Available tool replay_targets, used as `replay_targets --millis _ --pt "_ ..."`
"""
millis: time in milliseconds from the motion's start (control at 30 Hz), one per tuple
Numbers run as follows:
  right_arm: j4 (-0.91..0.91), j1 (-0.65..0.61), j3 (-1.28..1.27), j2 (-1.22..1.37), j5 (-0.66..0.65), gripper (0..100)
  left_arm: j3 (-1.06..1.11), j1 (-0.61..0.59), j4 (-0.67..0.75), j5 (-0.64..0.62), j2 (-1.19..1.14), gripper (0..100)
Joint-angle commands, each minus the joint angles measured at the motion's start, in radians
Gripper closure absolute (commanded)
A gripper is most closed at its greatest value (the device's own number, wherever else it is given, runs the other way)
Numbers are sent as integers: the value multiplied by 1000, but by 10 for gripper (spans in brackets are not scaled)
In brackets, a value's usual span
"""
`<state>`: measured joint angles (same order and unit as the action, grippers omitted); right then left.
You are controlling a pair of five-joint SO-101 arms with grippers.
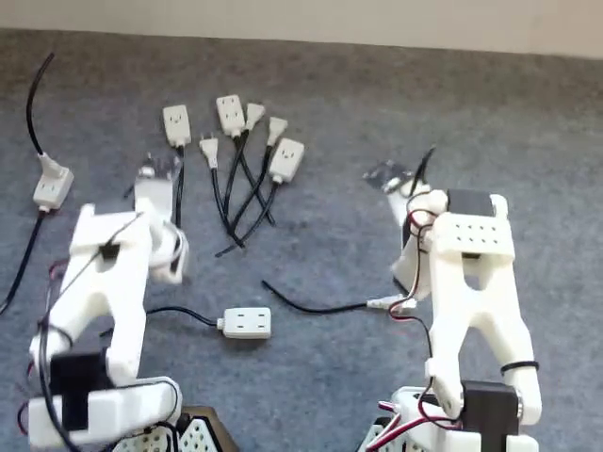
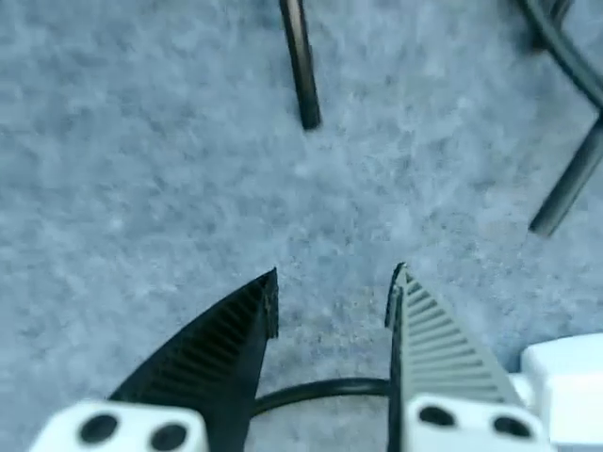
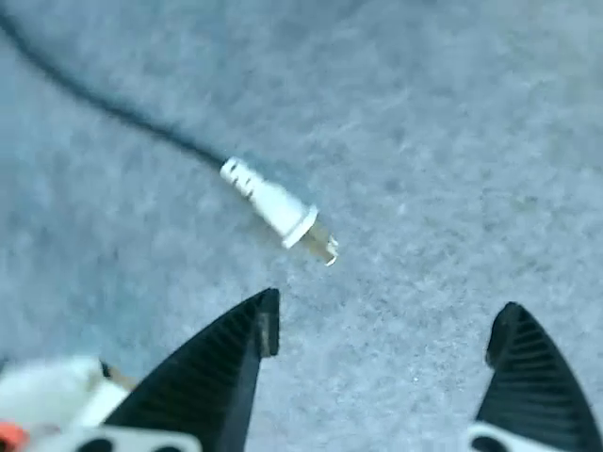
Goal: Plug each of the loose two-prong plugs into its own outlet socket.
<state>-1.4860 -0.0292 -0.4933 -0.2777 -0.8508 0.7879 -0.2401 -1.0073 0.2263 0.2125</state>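
A loose white two-prong plug (image 3: 276,209) lies on the grey carpet with its black cord trailing away; in the high view this plug (image 1: 386,303) is below the right arm. My right gripper (image 3: 388,315) hangs open above the carpet just short of the plug, with nothing between its fingers. A white outlet socket (image 1: 247,323) lies at centre front. My left gripper (image 2: 332,280) is open over bare carpet, near two cut cord ends (image 2: 306,113). In the high view the left gripper (image 1: 154,175) sits left of a cluster of sockets (image 1: 230,113) and plugs (image 1: 208,148).
Another white socket (image 1: 51,185) on a black cord lies at the far left. Black cords (image 1: 240,202) fan out from the cluster toward the middle. A thin black cord (image 2: 320,388) crosses behind the left gripper's fingers. Open carpet lies between the two arms.
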Motion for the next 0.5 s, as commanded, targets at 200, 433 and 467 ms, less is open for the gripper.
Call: replay_targets --millis 200,433,467 --pt "-36 -243 45 4 -285 666 237 -10 192 25 162 796" --pt "232 -266 -150 10 -448 667 237 -51 224 68 119 796" --pt "265 -257 -183 10 -479 667 240 -58 239 68 116 796"
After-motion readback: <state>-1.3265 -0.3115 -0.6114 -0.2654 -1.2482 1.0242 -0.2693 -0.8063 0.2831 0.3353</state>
